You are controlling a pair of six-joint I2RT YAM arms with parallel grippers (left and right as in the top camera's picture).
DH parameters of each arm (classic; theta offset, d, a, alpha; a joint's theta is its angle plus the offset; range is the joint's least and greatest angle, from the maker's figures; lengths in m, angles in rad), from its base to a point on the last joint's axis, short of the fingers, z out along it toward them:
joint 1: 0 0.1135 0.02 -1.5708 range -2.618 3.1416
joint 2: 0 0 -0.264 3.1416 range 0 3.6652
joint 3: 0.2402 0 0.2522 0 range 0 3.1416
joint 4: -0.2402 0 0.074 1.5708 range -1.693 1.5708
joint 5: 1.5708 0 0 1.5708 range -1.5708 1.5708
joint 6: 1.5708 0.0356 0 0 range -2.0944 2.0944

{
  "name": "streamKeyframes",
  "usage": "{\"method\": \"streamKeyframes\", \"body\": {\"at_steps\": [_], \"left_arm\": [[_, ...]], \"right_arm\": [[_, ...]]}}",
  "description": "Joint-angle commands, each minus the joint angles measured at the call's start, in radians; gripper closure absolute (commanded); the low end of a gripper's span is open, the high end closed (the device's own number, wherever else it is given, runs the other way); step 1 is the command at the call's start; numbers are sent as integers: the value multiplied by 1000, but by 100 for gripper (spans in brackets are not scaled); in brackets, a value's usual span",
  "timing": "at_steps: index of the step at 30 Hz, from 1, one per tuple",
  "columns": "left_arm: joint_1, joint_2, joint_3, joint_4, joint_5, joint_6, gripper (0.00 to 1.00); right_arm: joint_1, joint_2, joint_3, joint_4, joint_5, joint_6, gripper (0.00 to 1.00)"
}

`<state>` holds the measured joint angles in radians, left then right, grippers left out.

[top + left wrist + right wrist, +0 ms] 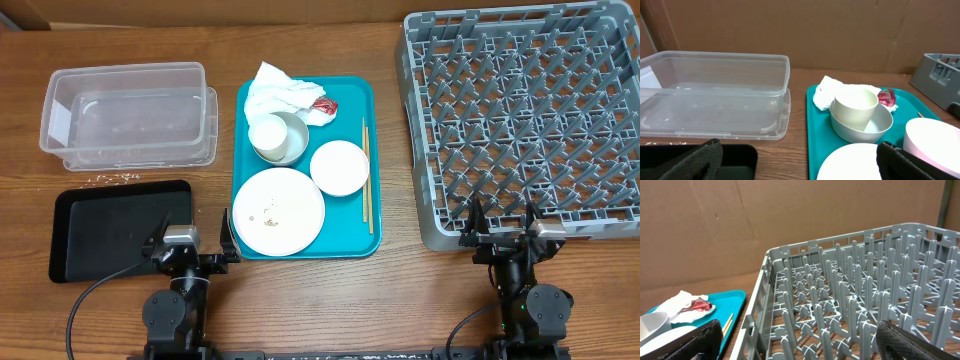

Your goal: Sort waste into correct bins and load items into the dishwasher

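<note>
Crumpled white paper napkins (280, 90) lie at the far end of the teal tray (352, 225), with a small red wrapper scrap (326, 105) touching their right edge. Just in front of them a small white cup (267, 131) stands inside a pale grey bowl (298, 138). Nearer the arms sit a pinkish-white bowl (340, 167) and, to its left, a large round white plate (292, 222) with a few rice grains (268, 212) on it. Chopsticks (366, 175) lie along the tray's right side.

Left of the teal tray are the two bins: the clear tub (125, 70) farther back and the black tray (105, 225) nearer, with more white grains scattered on the wooden table (400, 300) between them. The grey dish rack (520, 110) stands at the right.

The left gripper (193, 243) hovers between the black tray and the teal tray, jaws spread wide and empty. The right gripper (502, 225) is at the rack's near edge, spread just as wide, holding nothing.
</note>
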<state>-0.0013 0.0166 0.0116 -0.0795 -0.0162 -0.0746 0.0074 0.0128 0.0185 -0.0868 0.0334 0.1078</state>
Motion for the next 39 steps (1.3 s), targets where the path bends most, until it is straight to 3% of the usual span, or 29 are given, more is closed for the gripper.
{"method": "streamKeyframes", "body": {"at_steps": [1,10,16,24,30,39], "left_arm": [[-6,-12,-7,11,-30,35,0],[-6,-12,-7,32,-42,26,0],[-6,-12,-7,235,162,-38,0],[-6,-11,37,368,170,-1,0],[-6,76,232,243,116,114,0],[-6,536,727,-98,110,187,0]], "right_arm": [[5,-10,-10,6,7,-4,0],[5,-10,-10,6,7,-4,0],[5,-10,-10,5,7,-4,0],[5,-10,-10,6,7,-4,0],[5,-10,-10,6,7,-4,0],[5,-10,-10,6,7,-4,0]]}}
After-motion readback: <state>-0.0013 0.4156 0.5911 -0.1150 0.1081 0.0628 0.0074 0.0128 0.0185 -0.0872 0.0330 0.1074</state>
